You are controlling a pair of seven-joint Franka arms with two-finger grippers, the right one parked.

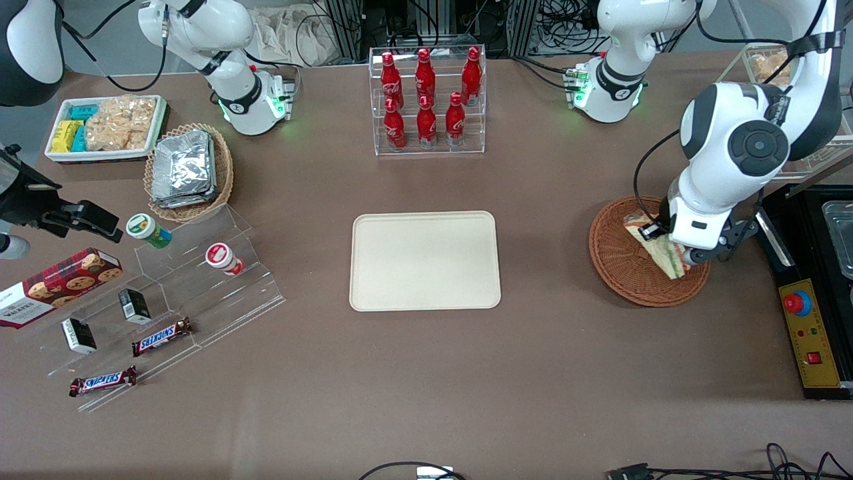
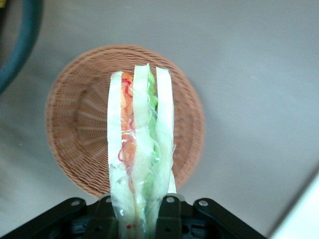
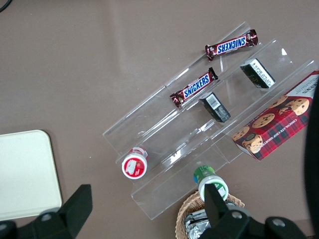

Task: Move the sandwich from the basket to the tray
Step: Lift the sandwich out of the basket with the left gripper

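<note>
We see the left arm's tool (image 2: 142,219) clamped on the clear-wrapped triangular sandwich (image 2: 139,149), held above the round reddish-brown wicker basket (image 1: 620,267). The flat cream-beige rectangular tray (image 1: 425,260) lies mid-desk, well apart.

Left arm bent down over the working end of the table

The gripper (image 1: 670,250) hangs low beneath the wrist — its two fingers (image 2: 169,214) are closed on the sandwich (image 2: 139,164), pressing it from both sides, and the wedge juts out past the fingertips — directly above the basket (image 1: 616,263).
</note>
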